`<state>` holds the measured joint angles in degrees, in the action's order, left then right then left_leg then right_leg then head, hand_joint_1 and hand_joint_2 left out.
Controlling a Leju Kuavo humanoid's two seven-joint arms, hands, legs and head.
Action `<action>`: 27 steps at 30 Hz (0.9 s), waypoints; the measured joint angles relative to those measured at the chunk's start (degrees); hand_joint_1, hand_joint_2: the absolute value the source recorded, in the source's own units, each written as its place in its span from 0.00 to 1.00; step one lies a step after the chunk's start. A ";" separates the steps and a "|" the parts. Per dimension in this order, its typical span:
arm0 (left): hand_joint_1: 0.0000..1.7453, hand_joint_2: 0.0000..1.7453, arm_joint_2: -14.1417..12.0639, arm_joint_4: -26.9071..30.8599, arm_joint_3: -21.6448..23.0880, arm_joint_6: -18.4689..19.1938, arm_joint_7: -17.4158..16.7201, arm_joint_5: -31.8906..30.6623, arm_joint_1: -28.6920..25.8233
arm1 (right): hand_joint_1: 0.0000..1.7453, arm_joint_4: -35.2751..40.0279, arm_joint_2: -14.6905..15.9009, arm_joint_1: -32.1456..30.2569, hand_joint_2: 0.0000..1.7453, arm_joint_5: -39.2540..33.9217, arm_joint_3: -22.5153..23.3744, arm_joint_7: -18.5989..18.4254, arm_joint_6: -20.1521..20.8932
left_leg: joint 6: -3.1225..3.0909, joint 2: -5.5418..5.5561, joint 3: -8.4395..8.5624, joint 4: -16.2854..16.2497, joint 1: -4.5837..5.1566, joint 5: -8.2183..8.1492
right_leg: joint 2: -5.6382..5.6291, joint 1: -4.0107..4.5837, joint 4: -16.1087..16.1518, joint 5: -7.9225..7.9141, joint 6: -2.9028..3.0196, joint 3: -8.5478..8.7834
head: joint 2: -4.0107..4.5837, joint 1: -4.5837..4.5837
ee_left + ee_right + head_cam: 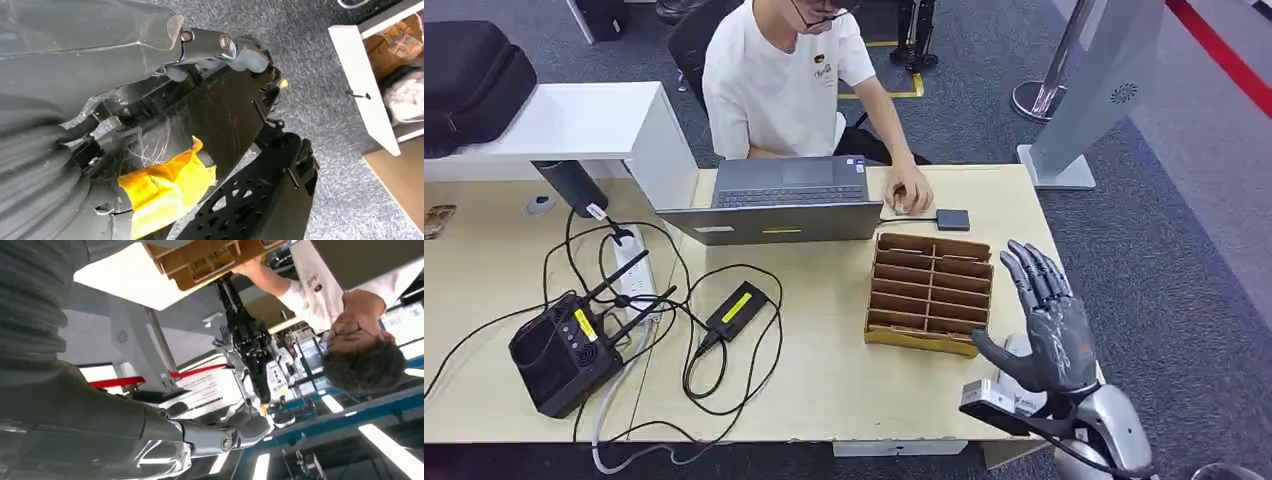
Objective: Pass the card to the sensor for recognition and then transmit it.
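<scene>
- One right robot hand (1049,322) is raised at the counter's (824,390) right edge, fingers spread, holding nothing, just right of a wooden rack (930,292).
- Left robot hand (220,50) hangs over grey carpet; whether its fingers are spread or curled cannot be told.
- A person's hand (908,190) rests on the card (904,210) beside a small black sensor (952,219), behind the rack.
- A laptop (784,200) sits before the person.
</scene>
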<state>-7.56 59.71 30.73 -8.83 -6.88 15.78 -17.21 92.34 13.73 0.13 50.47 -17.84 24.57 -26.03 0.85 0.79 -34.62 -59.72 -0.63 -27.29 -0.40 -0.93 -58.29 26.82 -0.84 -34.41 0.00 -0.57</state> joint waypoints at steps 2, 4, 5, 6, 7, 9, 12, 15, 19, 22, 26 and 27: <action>0.00 1.00 -0.02 0.09 0.04 -0.15 0.20 0.24 0.02 | 0.00 -0.68 0.00 -0.78 1.00 0.72 -0.04 -0.17 -0.09 | 0.00 0.02 -0.01 0.00 0.00 0.00 | 0.02 0.00 0.00 0.01 0.00 0.01 | 0.00 0.02; 0.00 1.00 -0.07 0.24 0.11 -0.55 0.33 0.33 0.03 | 0.00 -1.55 -0.02 -1.31 1.00 0.98 -0.11 -0.17 -0.20 | 0.00 0.01 -0.02 0.01 0.00 0.00 | 0.02 0.00 0.00 0.01 0.00 0.01 | 0.00 0.00; 0.00 1.00 -0.09 0.26 0.11 -0.61 0.37 0.37 0.06 | 0.00 -1.95 -0.02 -1.56 1.00 1.07 -0.13 -0.17 -0.22 | 0.00 0.01 -0.02 0.01 0.00 0.00 | 0.02 0.00 0.00 0.01 0.00 0.02 | 0.00 0.02; 0.00 1.00 -0.13 0.31 0.13 -0.63 0.46 0.41 0.05 | 0.00 -2.40 -0.06 -1.71 1.00 1.09 -0.18 -0.17 -0.22 | 0.00 0.01 -0.02 0.01 0.00 0.00 | 0.02 0.00 0.00 0.01 0.00 0.01 | 0.00 0.00; 0.00 1.00 -0.17 0.35 0.18 -0.63 0.48 0.52 0.05 | 0.00 -2.75 -0.18 -1.77 1.00 1.11 -0.22 -0.17 -0.18 | 0.00 0.01 -0.02 0.01 0.00 0.00 | 0.01 0.00 0.00 0.01 0.00 0.01 | 0.00 0.02; 0.00 1.00 -0.22 0.35 0.39 -0.68 0.48 0.83 0.34 | 0.00 -4.00 -0.57 -1.67 1.00 1.33 -0.39 -0.24 0.02 | 0.00 0.01 -0.02 0.01 0.00 0.00 | 0.02 0.00 0.00 0.01 0.00 0.02 | 0.00 0.00; 0.00 1.00 -0.22 0.35 0.81 -0.70 0.48 1.25 1.08 | 0.00 -6.84 -1.53 -1.15 1.00 2.34 -1.16 -0.98 0.13 | 0.00 0.02 -0.02 0.01 0.00 0.01 | 0.03 0.00 0.00 0.01 0.00 0.03 | 0.00 0.00; 0.00 1.00 -0.22 0.35 1.18 -0.81 0.50 1.42 1.36 | 0.00 -8.72 -2.19 -1.22 1.00 2.34 -1.71 -0.98 -0.02 | 0.00 0.01 -0.01 0.01 0.00 0.01 | 0.02 0.00 -0.01 0.00 0.01 0.03 | 0.00 0.00; 0.00 1.00 -0.22 0.35 1.68 -1.18 0.52 1.81 1.66 | 0.00 -10.68 -3.01 -1.08 1.00 1.88 -2.29 -0.98 0.02 | 0.00 0.02 -0.02 0.01 0.00 0.00 | 0.03 0.00 -0.02 0.01 0.01 0.03 | 0.00 0.02; 0.00 1.00 -0.24 0.35 1.90 -1.31 0.52 2.05 1.94 | 0.00 -11.98 -3.54 -0.92 1.00 1.77 -2.80 -1.01 0.04 | 0.00 0.02 -0.02 0.01 0.00 0.00 | 0.02 0.00 -0.01 0.01 0.01 0.02 | 0.00 0.00; 0.00 1.00 -0.26 0.35 2.29 -1.70 0.59 2.23 2.02 | 0.00 -13.46 -4.13 -0.91 1.00 1.68 -3.19 -1.42 0.02 | 0.00 0.01 -0.02 0.01 0.00 0.00 | 0.02 0.00 -0.01 0.01 0.01 0.02 | 0.00 0.00; 0.00 1.00 -0.26 0.35 2.43 -1.77 0.61 2.23 2.05 | 0.00 -13.73 -4.24 -0.86 1.00 1.68 -3.28 -1.42 0.04 | 0.00 0.01 -0.02 0.01 0.00 0.00 | 0.02 0.00 -0.01 0.01 0.01 0.02 | 0.00 0.00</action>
<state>-7.82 60.06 33.16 -10.60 -6.27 18.01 -15.16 78.62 9.49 -0.73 52.15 -21.11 23.15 -25.99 0.85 0.81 -34.64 -59.71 -0.63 -27.28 -0.37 -0.93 -58.30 26.83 -0.84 -34.38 0.00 -0.57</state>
